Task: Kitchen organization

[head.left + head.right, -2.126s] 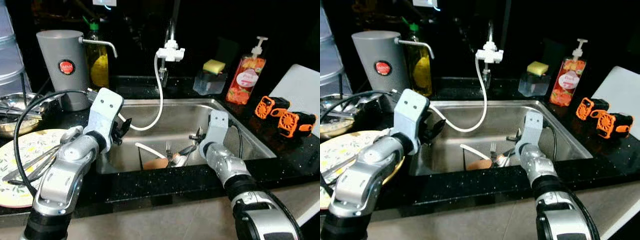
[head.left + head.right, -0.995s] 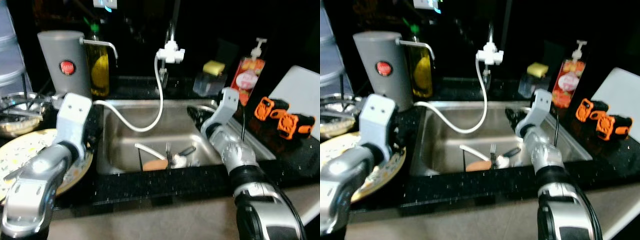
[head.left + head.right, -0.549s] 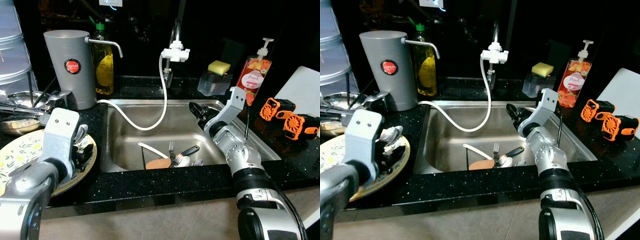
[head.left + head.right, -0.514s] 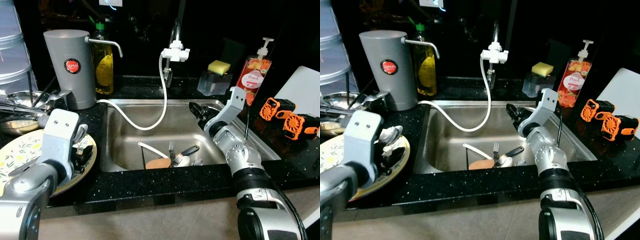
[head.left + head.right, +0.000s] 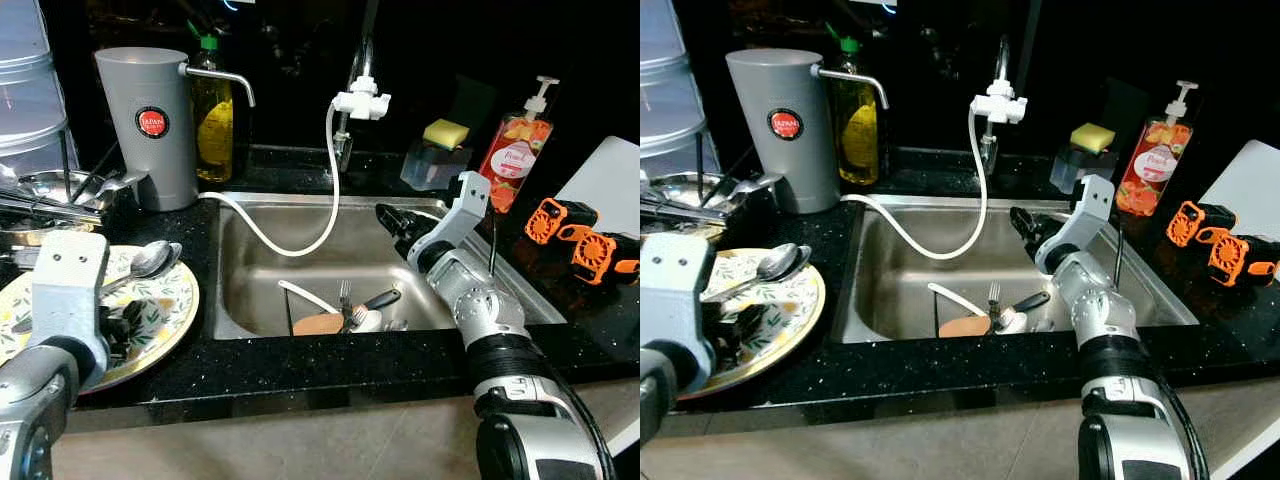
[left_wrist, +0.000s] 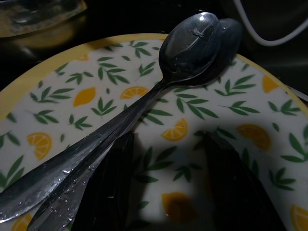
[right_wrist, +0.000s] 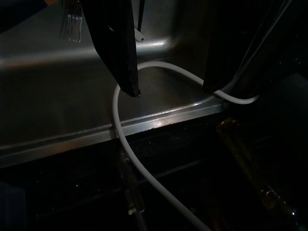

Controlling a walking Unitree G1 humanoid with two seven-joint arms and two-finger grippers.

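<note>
A yellow-rimmed plate (image 5: 165, 300) with a lemon pattern lies on the counter left of the sink (image 5: 240, 290). Two nested spoons (image 6: 192, 43) rest across it. My left gripper (image 6: 168, 192) hovers low over the plate, open, with the spoon handles just beside one finger (image 6: 113, 183). In the sink basin lie a fork (image 5: 344, 295), a wooden spatula (image 5: 320, 324) and a black-handled utensil (image 5: 378, 299). My right gripper (image 5: 392, 222) is raised over the sink's right side, open and empty, pointing toward the white hose (image 7: 125, 144).
A grey jug (image 5: 150, 125) and an oil bottle (image 5: 213, 115) stand behind the plate. A metal bowl (image 5: 50, 195) with utensils sits at far left. The tap (image 5: 360, 100) trails the hose into the sink. Sponge holder (image 5: 440, 150), soap dispenser (image 5: 520, 140) and orange-black objects (image 5: 580, 235) stand right.
My left gripper has swung from the sink's left edge to over the plate. My right gripper has lifted away from the utensils in the basin. The camera has shifted slightly.
</note>
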